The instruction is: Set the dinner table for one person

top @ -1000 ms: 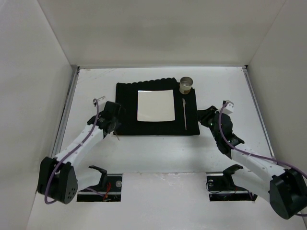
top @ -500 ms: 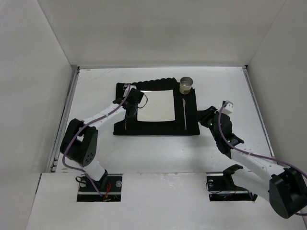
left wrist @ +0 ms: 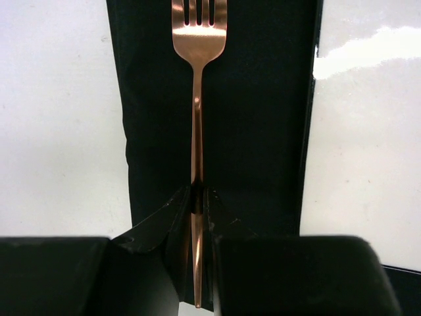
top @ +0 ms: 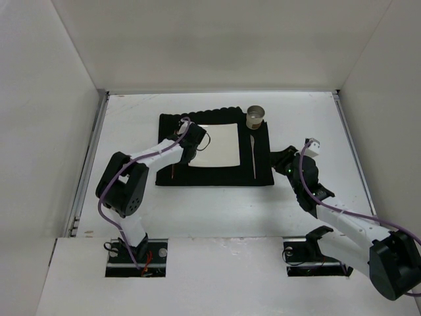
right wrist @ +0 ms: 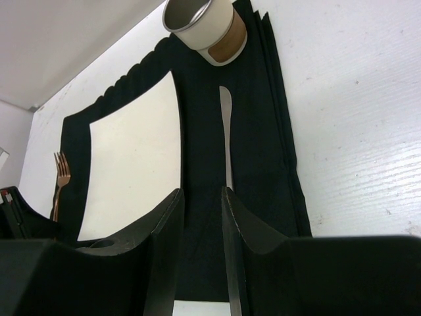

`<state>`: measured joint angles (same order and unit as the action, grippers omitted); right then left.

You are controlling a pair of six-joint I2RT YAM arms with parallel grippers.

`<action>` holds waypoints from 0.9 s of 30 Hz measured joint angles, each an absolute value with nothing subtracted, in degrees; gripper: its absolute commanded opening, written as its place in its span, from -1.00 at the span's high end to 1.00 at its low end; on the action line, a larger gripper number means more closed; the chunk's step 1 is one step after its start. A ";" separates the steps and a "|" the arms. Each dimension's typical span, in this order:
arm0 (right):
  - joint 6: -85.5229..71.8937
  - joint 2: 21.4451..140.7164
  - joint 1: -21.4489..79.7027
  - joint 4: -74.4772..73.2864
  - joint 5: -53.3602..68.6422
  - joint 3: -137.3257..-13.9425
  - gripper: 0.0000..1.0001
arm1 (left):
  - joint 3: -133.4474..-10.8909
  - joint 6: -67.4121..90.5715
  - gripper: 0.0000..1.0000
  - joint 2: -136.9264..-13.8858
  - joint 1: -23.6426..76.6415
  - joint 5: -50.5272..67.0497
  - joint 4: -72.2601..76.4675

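Squarely, the left gripper [left wrist: 197, 194] clamps the handle of the slim copper metal fork [left wrist: 196, 118], tines straight ahead on the black ribbed cloth mat [left wrist: 263, 131]. The right gripper [right wrist: 201, 197] gapes, empty.

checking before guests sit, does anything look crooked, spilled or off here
Only the black mat: its far edge is rumpled into waves. The fork, plate and knife lie roughly straight, the cup stands upright, nothing spilled.

A black ribbed mat [top: 217, 176] lies mid-frame, carrying a white square plate [top: 217, 145]. A cup [top: 255, 118] stands at its upper right corner. A knife [top: 253, 158] lies right of the plate and a copper fork [left wrist: 196, 99] left.
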<state>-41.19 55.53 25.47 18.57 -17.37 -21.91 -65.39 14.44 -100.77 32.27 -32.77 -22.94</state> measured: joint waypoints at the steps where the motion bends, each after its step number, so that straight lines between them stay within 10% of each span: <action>1: -41.19 55.53 25.47 18.57 -17.37 -21.91 0.30 | -65.39 14.44 0.92 -100.77 32.12 -32.82 -22.94; 27: -41.17 56.53 25.47 18.57 -17.34 -21.91 0.29 | -65.30 15.14 0.81 -104.88 29.87 -30.83 -19.40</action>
